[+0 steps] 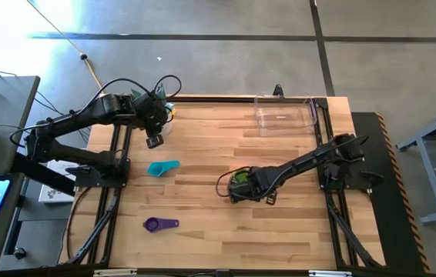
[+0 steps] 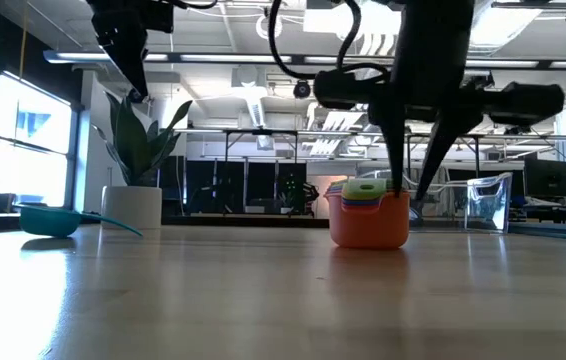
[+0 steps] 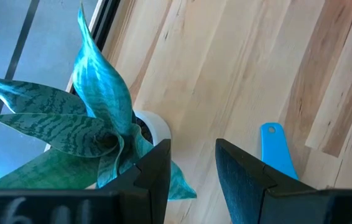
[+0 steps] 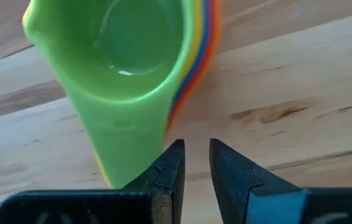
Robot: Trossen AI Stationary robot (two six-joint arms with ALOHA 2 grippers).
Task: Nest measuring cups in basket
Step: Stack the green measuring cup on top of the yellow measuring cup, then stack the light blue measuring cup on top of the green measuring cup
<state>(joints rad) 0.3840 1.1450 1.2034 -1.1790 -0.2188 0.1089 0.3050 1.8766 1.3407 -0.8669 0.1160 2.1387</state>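
Observation:
A stack of nested measuring cups [image 2: 368,220], orange outermost and a green cup [image 4: 120,56] on top, stands on its base mid-table [image 1: 239,178]. My right gripper [image 4: 194,163] points down beside the stack's handles with a narrow gap between its fingers and only wood in the gap. A teal cup [image 1: 162,168] and a purple cup [image 1: 159,224] lie alone on the left half. The clear basket [image 1: 283,115] stands at the far edge. My left gripper [image 1: 154,141] hangs open above the far left, over the plant pot. My right gripper comes from above, pointing down. One finger [image 4: 166,171] stands right against the edge of the green cup's handle [image 4: 126,143]; whether it touches I cannot tell. Nothing lies between the two fingers.
A white plant pot [image 3: 154,127] with long green leaves stands at the far left, under my left gripper [image 3: 193,162]. The teal cup's handle [image 3: 274,146] shows beyond that gripper's fingers. Bare wood lies between the stack and the basket [image 2: 488,200].

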